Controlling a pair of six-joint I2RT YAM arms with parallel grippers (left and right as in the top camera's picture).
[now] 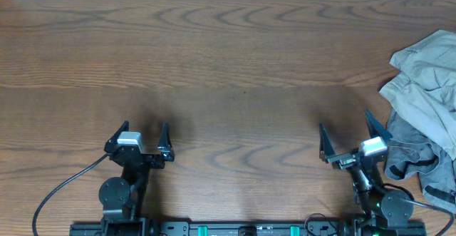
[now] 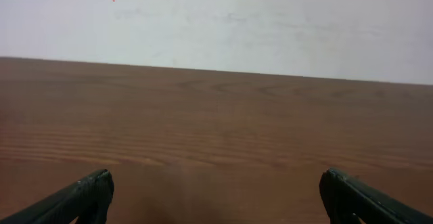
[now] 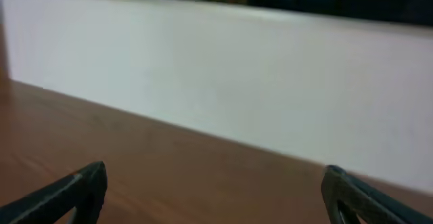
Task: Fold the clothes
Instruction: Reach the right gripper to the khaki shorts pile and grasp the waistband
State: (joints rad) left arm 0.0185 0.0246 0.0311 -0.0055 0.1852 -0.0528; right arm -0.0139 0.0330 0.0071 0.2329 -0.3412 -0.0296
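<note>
A crumpled pile of grey clothes [image 1: 426, 108] lies at the right edge of the wooden table [image 1: 228, 72], partly cut off by the frame. My left gripper [image 1: 145, 137] is open and empty near the front left, far from the clothes. My right gripper [image 1: 347, 137] is open and empty near the front right, just left of the pile and not touching it. The left wrist view shows the open fingers [image 2: 215, 195] over bare wood. The right wrist view shows open fingers [image 3: 215, 190] over bare wood; the clothes are not in either wrist view.
A black cable [image 1: 60, 190] runs from the left gripper's wrist to the front edge. A white wall [image 2: 216, 21] borders the table's far side.
</note>
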